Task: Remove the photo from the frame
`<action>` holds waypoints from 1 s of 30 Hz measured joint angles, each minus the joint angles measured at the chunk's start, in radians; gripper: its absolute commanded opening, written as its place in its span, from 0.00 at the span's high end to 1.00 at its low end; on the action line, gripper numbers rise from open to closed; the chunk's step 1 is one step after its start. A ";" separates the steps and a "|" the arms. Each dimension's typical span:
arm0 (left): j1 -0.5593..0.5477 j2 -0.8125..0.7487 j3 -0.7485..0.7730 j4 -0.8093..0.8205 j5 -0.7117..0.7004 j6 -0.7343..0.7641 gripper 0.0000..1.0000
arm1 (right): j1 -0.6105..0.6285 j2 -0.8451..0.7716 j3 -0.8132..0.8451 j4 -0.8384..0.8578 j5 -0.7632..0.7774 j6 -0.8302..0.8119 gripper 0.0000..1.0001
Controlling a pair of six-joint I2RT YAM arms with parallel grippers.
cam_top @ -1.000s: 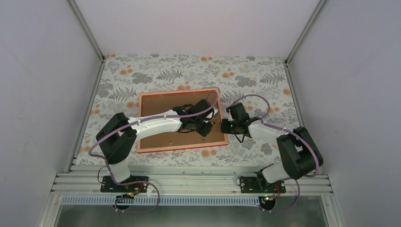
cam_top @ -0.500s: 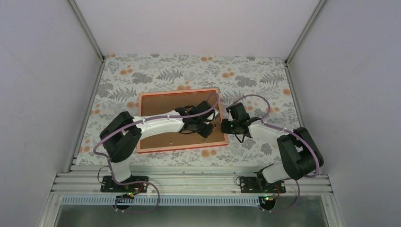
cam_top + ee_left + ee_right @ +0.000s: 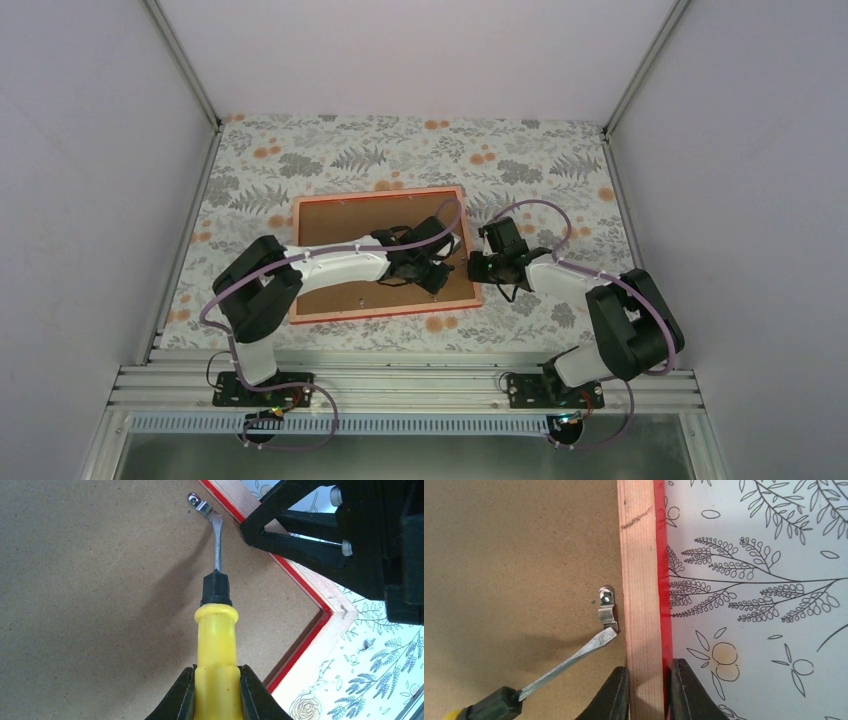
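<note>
Left jaws clamp screwdriver (image 3: 216, 645); right jaws clamp frame (image 3: 640, 555).

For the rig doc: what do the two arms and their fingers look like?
The left arm and right arm match: bulky black joint housings, a white forearm link, a purple cable looping loosely alongside each. The left fingers and right fingers are plain black and tapered. No markings legible.

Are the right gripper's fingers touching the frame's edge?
Touching. The right wrist view shows both fingers pressed against the frame rail, one on each side.
</note>
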 measured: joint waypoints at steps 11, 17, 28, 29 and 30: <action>-0.008 -0.002 -0.005 0.000 -0.043 -0.029 0.98 | 0.000 0.000 0.000 0.001 -0.001 0.000 0.86; -0.007 -0.012 -0.019 -0.002 -0.073 -0.043 0.98 | 0.000 0.000 -0.001 0.002 -0.003 0.000 0.86; -0.006 -0.059 -0.046 -0.019 -0.088 -0.058 0.98 | 0.000 0.000 -0.001 0.002 -0.006 0.000 0.86; -0.006 -0.064 -0.046 -0.014 -0.079 -0.060 0.98 | 0.000 0.000 -0.001 0.003 -0.006 0.000 0.86; -0.006 -0.066 -0.046 -0.006 -0.069 -0.060 0.98 | 0.000 0.000 -0.001 0.003 -0.006 0.000 0.86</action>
